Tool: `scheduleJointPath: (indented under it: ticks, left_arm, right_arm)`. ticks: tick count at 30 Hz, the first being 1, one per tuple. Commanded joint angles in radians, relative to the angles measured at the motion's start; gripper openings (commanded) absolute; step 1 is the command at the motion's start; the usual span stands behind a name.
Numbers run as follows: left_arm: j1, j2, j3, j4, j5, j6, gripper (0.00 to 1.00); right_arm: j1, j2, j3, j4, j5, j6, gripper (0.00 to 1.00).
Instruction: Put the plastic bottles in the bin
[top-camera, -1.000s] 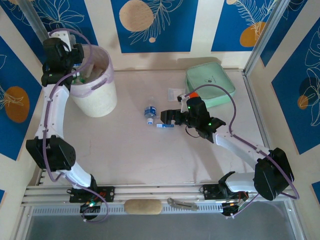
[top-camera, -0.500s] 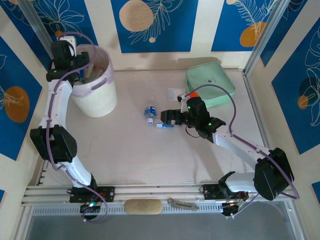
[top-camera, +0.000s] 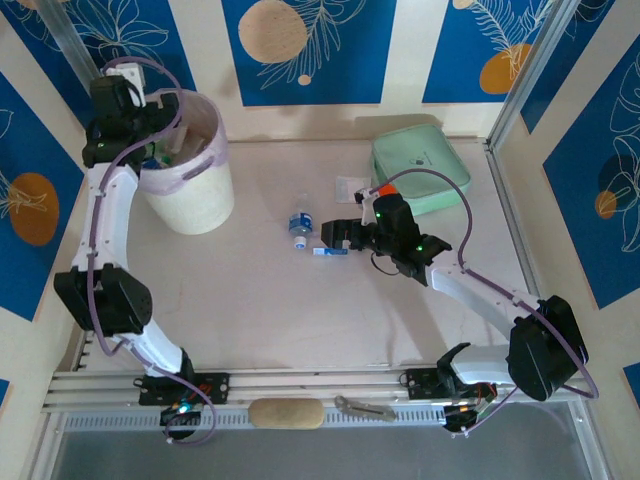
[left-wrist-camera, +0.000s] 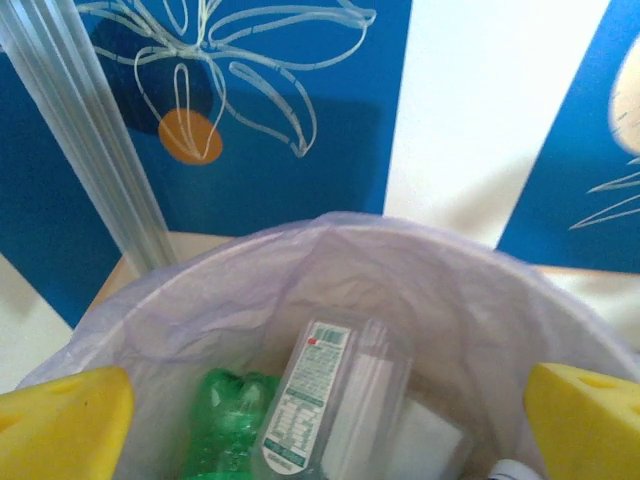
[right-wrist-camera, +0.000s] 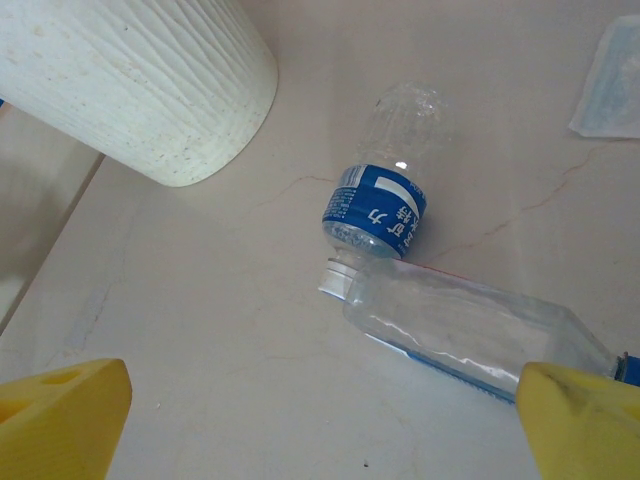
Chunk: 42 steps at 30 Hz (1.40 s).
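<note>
Surface (top-camera: 250, 310) pale cream, faintly veined; walls behind and at both sides cream with blue panels, white leaf drawings, orange discs; metal rail (top-camera: 300, 385) along the near edge; mint-green case (top-camera: 425, 165) far right; white bin (top-camera: 200, 205) with lilac liner far left

Left arm (top-camera: 100, 215) reaches up the left side, wrist over the bin's left rim; left jaws released, yellow pads (left-wrist-camera: 60, 425) wide apart above the liner, gripping nothing; below them, inside the bin, a green bottle (left-wrist-camera: 230, 425) beside a clear bottle with printed label (left-wrist-camera: 325, 400)

Right arm (top-camera: 480, 290) stretches to mid-surface; right jaws released, hovering above two bottles lying neck to base, apparently touching: a blue-labelled bottle (right-wrist-camera: 380, 200) and a flat clear bottle (right-wrist-camera: 470, 330)
</note>
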Motion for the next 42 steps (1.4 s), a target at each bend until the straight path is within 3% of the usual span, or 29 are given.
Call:
scheduleJointPath:
  ticks: [1, 6, 12, 21, 27, 31, 36, 42]
  left_arm:
    - [0.002, -0.096, -0.041, 0.056, 0.088, -0.087, 1.00]
    - [-0.028, -0.179, -0.128, 0.132, 0.147, -0.160, 1.00]
    - [-0.124, -0.238, -0.209, 0.147, 0.186, -0.194, 1.00]
    - [-0.370, -0.330, -0.429, 0.198, 0.067, -0.169, 1.00]
    - [-0.491, -0.287, -0.546, 0.223, 0.076, -0.279, 0.99]
    - [-0.567, -0.242, -0.621, 0.220, 0.020, -0.310, 1.00]
    - [-0.618, -0.189, -0.755, 0.316, 0.004, -0.418, 1.00]
    - [-0.671, -0.095, -0.799, 0.336, -0.064, -0.468, 1.00]
  right_arm:
    - [0.004, -0.027, -0.003, -0.006, -0.003, 0.007, 0.99]
    - [0.004, -0.024, 0.006, -0.016, 0.002, 0.003, 0.99]
    - [0.004, -0.008, 0.021, -0.012, 0.000, 0.009, 0.99]
    - [0.001, 0.021, 0.038, -0.027, 0.042, 0.032, 0.99]
    - [-0.032, 0.033, 0.029, -0.035, 0.087, 0.081, 0.99]
    - [-0.061, 0.030, 0.019, -0.047, 0.092, 0.100, 0.99]
    - [-0.098, 0.010, -0.002, -0.062, 0.095, 0.109, 0.99]
    - [-0.131, -0.013, -0.026, -0.063, 0.078, 0.132, 0.99]
